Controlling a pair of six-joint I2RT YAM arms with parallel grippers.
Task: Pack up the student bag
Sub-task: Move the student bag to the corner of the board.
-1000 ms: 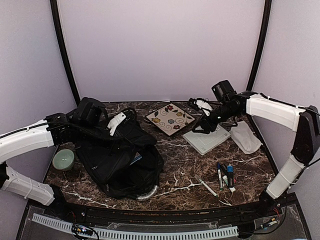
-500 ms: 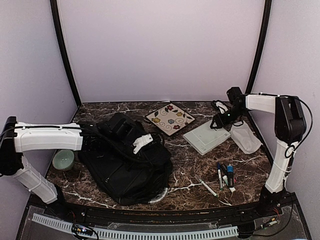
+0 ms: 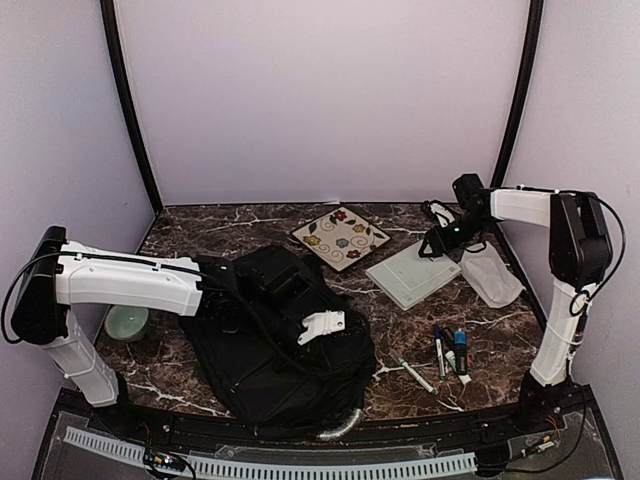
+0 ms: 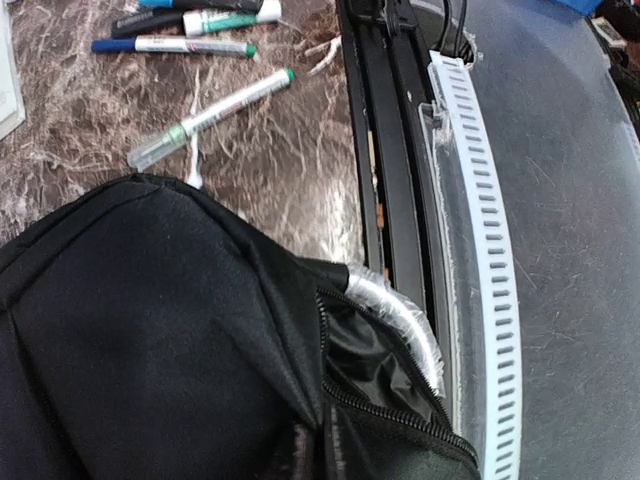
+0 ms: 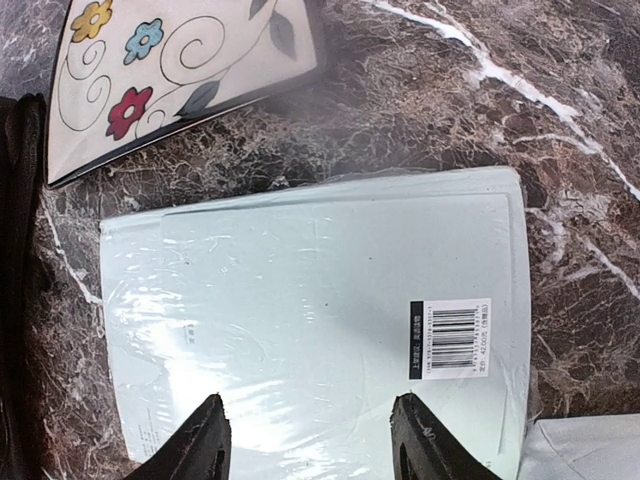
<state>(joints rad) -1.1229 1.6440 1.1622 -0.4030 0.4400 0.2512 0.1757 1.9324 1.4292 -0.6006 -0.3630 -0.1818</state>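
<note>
The student bag (image 3: pixel 270 360) lies black and crumpled at the front left of the table, its grey-white handle (image 3: pixel 340 427) at the near edge. My left gripper (image 3: pixel 318 328) reaches over the bag, shut on a pinch of its fabric (image 4: pixel 322 440). Its fingertips are buried in the cloth in the left wrist view, beside an open zipper pocket (image 4: pixel 385 365). My right gripper (image 5: pixel 315 445) hovers open just above a pale wrapped book (image 5: pixel 320 300), which shows also from the top (image 3: pixel 412 272). Nothing is between its fingers (image 5: pixel 205 445).
A floral tile (image 3: pixel 341 237) lies behind the bag, a white pouch (image 3: pixel 490 275) right of the book. Several markers (image 3: pixel 445 355) lie at the front right, one (image 4: pixel 210 115) close to the bag. A green bowl (image 3: pixel 127 320) stands at the left. The slotted rail (image 4: pixel 480 250) runs along the near edge.
My left arm has swung right and nearer, dragging the bag with it toward the front edge. The right gripper moved back over the book's far edge and opened slightly, then held still.
</note>
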